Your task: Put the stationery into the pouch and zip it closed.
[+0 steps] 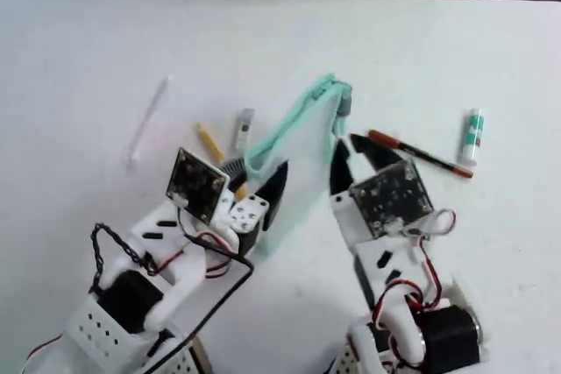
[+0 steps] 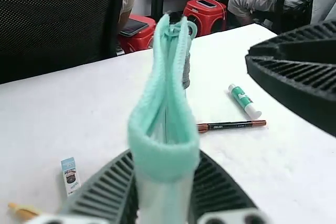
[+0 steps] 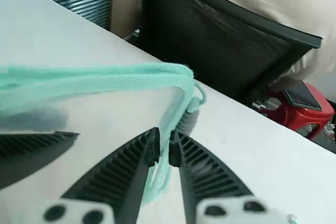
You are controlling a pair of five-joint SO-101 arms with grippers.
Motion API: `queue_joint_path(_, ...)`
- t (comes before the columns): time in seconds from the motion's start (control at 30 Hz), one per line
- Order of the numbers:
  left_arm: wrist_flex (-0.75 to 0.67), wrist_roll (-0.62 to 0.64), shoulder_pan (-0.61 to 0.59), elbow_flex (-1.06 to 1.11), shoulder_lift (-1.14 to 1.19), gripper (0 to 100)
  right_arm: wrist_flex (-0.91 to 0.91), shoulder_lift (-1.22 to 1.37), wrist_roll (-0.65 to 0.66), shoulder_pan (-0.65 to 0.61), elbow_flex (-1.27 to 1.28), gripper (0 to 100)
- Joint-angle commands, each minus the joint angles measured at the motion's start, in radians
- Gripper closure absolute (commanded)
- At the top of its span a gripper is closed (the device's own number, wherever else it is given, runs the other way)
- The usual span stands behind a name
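White and smooth, the counter [image 1: 88,32] spreads under both arms, with a black mesh chair [image 2: 52,19] and a red stool [image 2: 206,10] beyond its far edge. At the centre of the high view the left end effector [image 1: 259,174] is closed on the near end of the pouch [image 1: 302,142], its ribbed black fingers [image 2: 107,184] pressing either side of the soft mint-green woven band. The right end effector [image 1: 349,151] is closed almost to touching, pinching a thin strip of the same green trim between its fingertips on the pouch's other side. The pouch is held up off the counter between them, pale and translucent in the body, its zipper band parted in a narrow slit, with a grey zipper pull [image 1: 344,102] at the far end. Left of the pouch in the high view lie a short yellow stick [image 1: 209,142] and a small flat packet [image 1: 243,129], near the left arm. A pale slim stick [image 1: 147,120] lies further left, well apart. To the right, a brown pen [image 1: 421,153] lies slantwise just beyond the right end effector. A white-and-green glue stick [image 1: 472,136], round and capped, lies past its far tip.
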Motion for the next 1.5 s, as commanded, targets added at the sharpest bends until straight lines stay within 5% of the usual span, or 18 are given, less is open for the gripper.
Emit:
queue_joint_path(0.0, 0.005, 0.003, -0.001, -0.063, -0.022, 98, -0.001, -0.048, -0.012, 0.088, 0.028, 95.7)
queue_joint_path(0.13, 0.077, 0.000, -0.041, -0.178, -0.160, 98, 0.004, -0.101, -0.101, 0.157, 0.043, 95.7)
queue_joint_path(0.3, 0.167, -0.166, -0.162, -0.359, -0.377, 98, 0.004, -0.117, -0.143, 0.173, 0.058, 95.7)
queue_joint_path(0.6, 0.164, -0.347, -0.506, -0.439, -0.384, 98, -0.082, -0.125, -0.146, 0.171, 0.253, 95.7)
queue_joint_path(0.9, -0.081, -0.434, -0.846, -0.437, -0.016, 98, -0.240, -0.125, -0.146, 0.162, 0.477, 95.7)
queue_joint_path(1.2, -0.269, -0.419, -0.854, -0.425, 0.390, 98, -0.271, -0.125, -0.143, 0.053, 0.571, 95.7)
queue_joint_path(1.47, -0.713, -0.368, -0.900, -0.210, 0.719, 98, -0.272, -0.125, -0.144, 0.058, 0.583, 95.7)
